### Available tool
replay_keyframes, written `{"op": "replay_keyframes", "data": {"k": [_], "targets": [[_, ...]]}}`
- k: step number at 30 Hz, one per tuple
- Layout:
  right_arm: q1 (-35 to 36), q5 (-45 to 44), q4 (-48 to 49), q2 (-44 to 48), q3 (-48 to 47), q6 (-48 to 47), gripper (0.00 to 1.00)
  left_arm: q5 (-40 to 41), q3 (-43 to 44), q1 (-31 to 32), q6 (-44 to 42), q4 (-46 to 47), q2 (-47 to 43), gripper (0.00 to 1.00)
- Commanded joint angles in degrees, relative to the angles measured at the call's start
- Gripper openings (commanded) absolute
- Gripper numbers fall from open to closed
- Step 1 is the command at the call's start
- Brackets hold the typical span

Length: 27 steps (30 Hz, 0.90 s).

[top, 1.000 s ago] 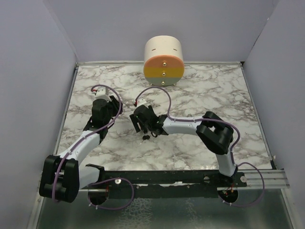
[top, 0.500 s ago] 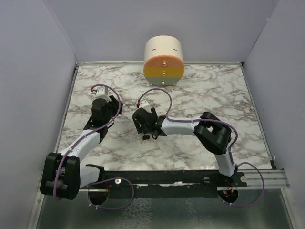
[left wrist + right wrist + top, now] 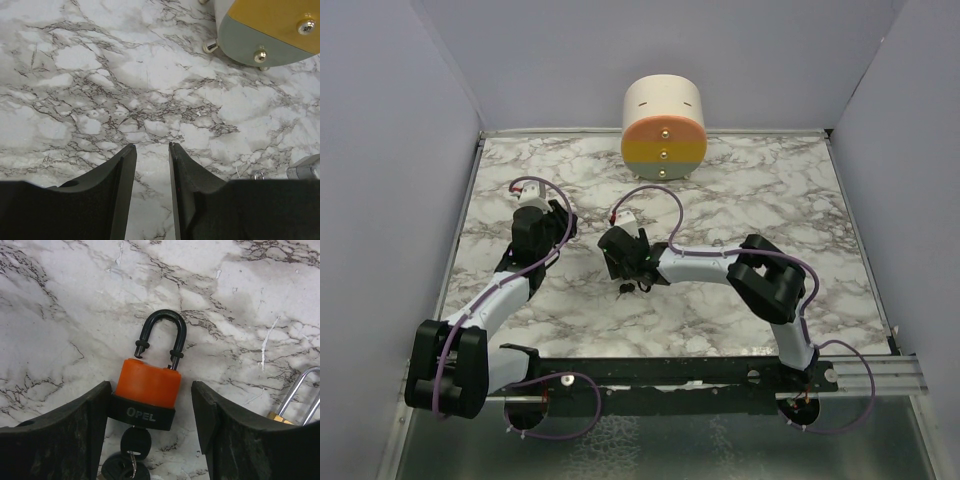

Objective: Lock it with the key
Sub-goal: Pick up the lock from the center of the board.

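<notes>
While my right gripper (image 3: 151,405) stands wide astride it, the orange padlock (image 3: 148,382) lies flat near the middle of the tabletop (image 3: 770,200). Its long axis runs along the fingers, with the black shackle (image 3: 161,320) pointing away from the wrist and the key (image 3: 135,440) in the near end. Its black band reads "OPEL". My left gripper (image 3: 152,150) hangs narrow and empty.

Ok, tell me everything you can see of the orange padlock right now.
The orange padlock lies flat on the marble table, straddled by the open right gripper. It has a plastic-looking orange body, a black base band marked OPEL, and a black shackle with one leg raised out of the body. A black-headed key sits in its keyhole. One finger seems to touch the band.
</notes>
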State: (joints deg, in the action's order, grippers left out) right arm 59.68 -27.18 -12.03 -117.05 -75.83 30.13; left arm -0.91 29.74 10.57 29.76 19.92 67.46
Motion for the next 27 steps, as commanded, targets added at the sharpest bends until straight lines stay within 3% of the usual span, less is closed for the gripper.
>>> {"op": "replay_keyframes", "data": {"k": [1, 4, 11, 19, 27], "targets": [[0.37, -0.60, -6.33, -2.85, -0.57, 1.25, 0.60, -1.21, -0.47, -0.37, 0.78, 1.95, 0.13, 0.36], [0.40, -0.22, -7.10, -3.37, -0.42, 1.59, 0.50, -1.37, -0.47, -0.42, 1.15, 2.03, 0.12, 0.36], [0.35, 0.61, -7.42, -4.13, -0.77, 0.54, 0.02, -1.69, -0.48, -0.46, 1.54, 2.25, -0.42, 0.36], [0.36, -0.77, -4.93, -0.99, 0.55, -3.62, 0.01, -1.38, -0.41, -0.46, 1.10, 2.25, -1.17, 0.36], [0.33, 4.12, 20.68, 15.58, 13.42, -17.44, 0.01, -0.28, -0.36, -0.55, 0.90, 1.91, -2.32, 0.36]]}}
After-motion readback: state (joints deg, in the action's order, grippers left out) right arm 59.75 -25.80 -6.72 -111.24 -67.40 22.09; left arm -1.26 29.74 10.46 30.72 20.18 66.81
